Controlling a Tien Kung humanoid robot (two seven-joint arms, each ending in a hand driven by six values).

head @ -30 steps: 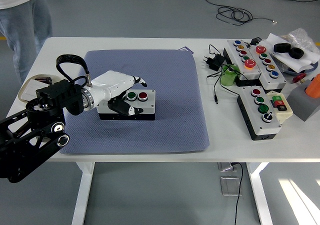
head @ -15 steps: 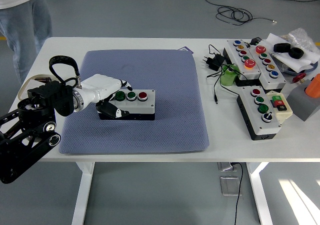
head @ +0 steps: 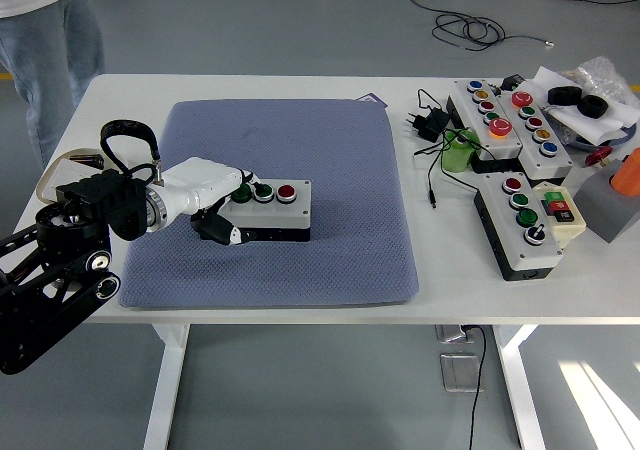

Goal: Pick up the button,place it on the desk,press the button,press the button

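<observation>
A grey button box (head: 288, 210) with a black base lies on the blue-grey mat (head: 330, 140), left of the table's middle. Its top shows a dark green button (head: 243, 193), a green button (head: 263, 192) and a red button (head: 286, 192). My left hand (head: 234, 214), white with black fingertips, is at the box's left end. Its fingers rest loosely over the dark green button and its thumb lies low at the box's front left corner. It does not grip the box. The right arm is out of view.
Three more button boxes (head: 500, 120) (head: 522, 225) lie at the right with a power adapter (head: 430, 122), cables and a green object (head: 458, 153). An orange object (head: 628, 170) stands at the right edge. A person (head: 50, 30) stands at the far left corner.
My left hand has moved a little down and to the left. The box has stayed in place on the mat.
</observation>
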